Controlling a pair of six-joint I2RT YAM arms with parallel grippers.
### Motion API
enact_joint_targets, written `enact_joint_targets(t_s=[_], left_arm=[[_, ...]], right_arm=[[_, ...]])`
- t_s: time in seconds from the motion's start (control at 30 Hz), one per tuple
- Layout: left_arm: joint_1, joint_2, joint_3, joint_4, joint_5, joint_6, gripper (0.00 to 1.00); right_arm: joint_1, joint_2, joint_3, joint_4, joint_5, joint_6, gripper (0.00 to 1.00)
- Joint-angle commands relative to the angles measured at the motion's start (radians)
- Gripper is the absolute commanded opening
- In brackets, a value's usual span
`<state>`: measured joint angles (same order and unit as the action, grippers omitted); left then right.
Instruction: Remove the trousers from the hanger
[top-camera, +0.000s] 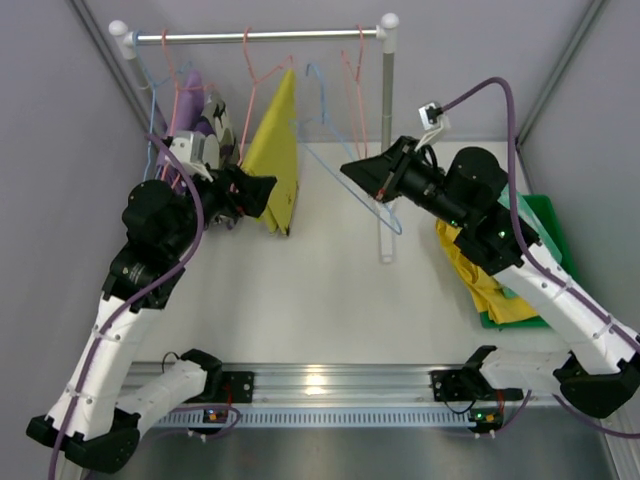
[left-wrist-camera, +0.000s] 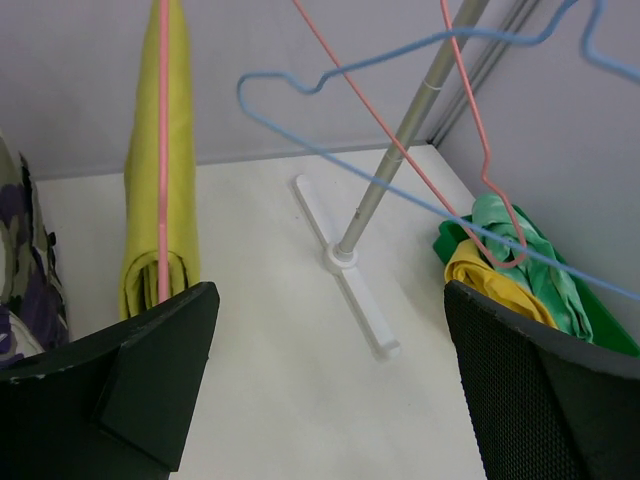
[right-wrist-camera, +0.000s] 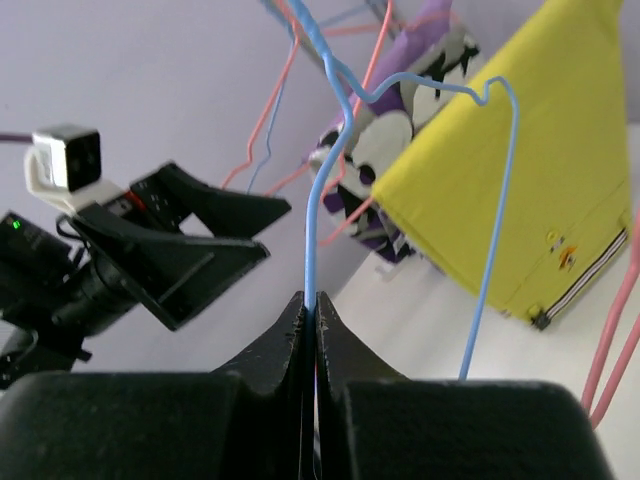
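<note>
Olive-yellow trousers (top-camera: 277, 150) hang folded over a pink hanger on the rail; they also show in the left wrist view (left-wrist-camera: 160, 160) and the right wrist view (right-wrist-camera: 520, 170). My left gripper (top-camera: 262, 190) is open and empty just left of them (left-wrist-camera: 330, 390). My right gripper (top-camera: 352, 168) is shut on the wire of an empty blue hanger (top-camera: 325, 120), pinched between the jaws (right-wrist-camera: 310, 305). The blue hanger (right-wrist-camera: 318, 180) is off the rail. Bright yellow trousers (top-camera: 490, 280) and mint green trousers (left-wrist-camera: 530, 255) lie heaped at the right.
The rail (top-camera: 250, 36) rests on grey posts; the right pole (top-camera: 386, 150) stands on a white foot (left-wrist-camera: 355, 290). A camouflage garment (top-camera: 215, 120) and a lilac one (top-camera: 190, 90) hang at the left. An empty pink hanger (top-camera: 355, 70) hangs near the right post. A green bin (top-camera: 548, 215) holds the heap.
</note>
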<state>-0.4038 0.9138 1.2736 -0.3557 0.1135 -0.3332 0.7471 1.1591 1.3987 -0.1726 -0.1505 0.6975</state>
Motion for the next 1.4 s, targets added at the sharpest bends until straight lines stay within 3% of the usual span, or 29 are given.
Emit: enact_joint_targets(t_s=[0.0,0.63,1.0,1.17,1.23,1.27,1.37], left_arm=[[0.020,-0.009,0.029,0.023,-0.054,0.013,0.99],[0.071,-0.003,0.015,0.017,-0.069,-0.084,0.99],[0.072,0.028,0.064,-0.048,-0.041,-0.032,0.99],[0.072,0.034,0.090,-0.058,-0.061,-0.030,0.99],[0.074,0.039,0.101,-0.065,-0.067,-0.012,0.99],[0.074,0.045,0.116,-0.068,-0.066,-0.004,0.99],[0.074,0.062,0.151,-0.086,-0.048,0.032,0.99]], right_arm=[[-0.011,0.023,0.115,0.013,0.142,-0.061,0.00],[0.014,0.408,0.529,-0.001,0.364,-0.090,0.00],[0.051,0.449,0.494,-0.047,0.427,-0.018,0.00],[0.061,0.432,0.419,-0.009,0.362,-0.007,0.24],[0.061,0.421,0.393,0.008,0.336,-0.009,0.29],[0.064,0.413,0.387,0.008,0.332,-0.010,0.38],[0.064,0.401,0.361,0.013,0.321,-0.015,0.47]])
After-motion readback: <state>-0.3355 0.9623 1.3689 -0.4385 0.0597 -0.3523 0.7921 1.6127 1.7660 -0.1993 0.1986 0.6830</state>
